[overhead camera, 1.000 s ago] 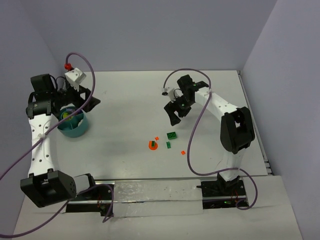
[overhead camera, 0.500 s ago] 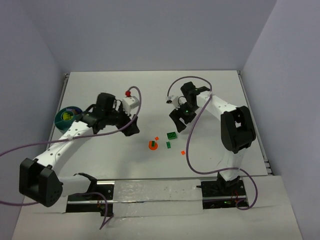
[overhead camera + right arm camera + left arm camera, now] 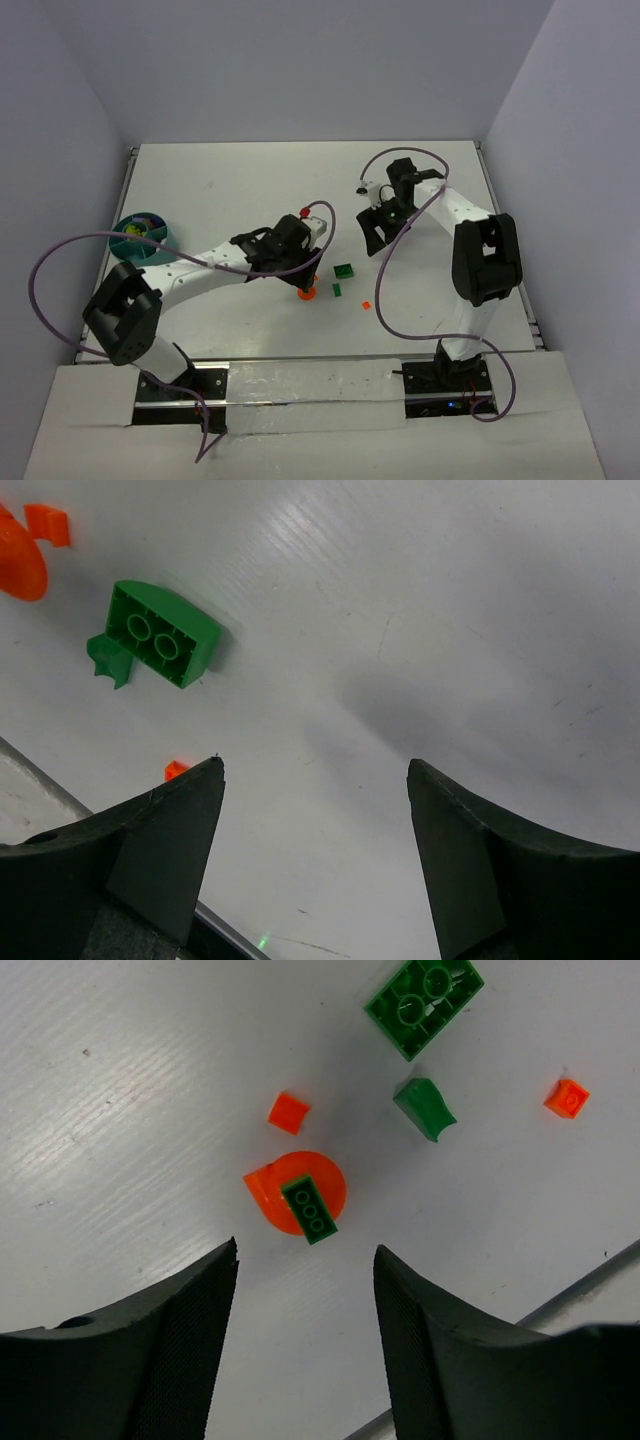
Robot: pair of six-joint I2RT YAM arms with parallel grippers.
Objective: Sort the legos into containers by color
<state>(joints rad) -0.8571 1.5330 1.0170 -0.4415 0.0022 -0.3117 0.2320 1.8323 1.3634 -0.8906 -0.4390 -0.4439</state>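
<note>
Disc [image 3: 295,1192]: orange, dark green plate [image 3: 309,1209] on top.
Left gripper [image 3: 305,1252]: parted, empty, just short of disc.
Right gripper [image 3: 315,768]: parted, empty, green brick [image 3: 165,632] nearby.

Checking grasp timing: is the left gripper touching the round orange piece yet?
Apart. The left wrist view shows bare table between both fingers and the round orange piece, which lies just ahead of the open left gripper.

A lab test cell: white table [image 3: 230,190] boxed by bare walls [image 3: 300,70].
</note>
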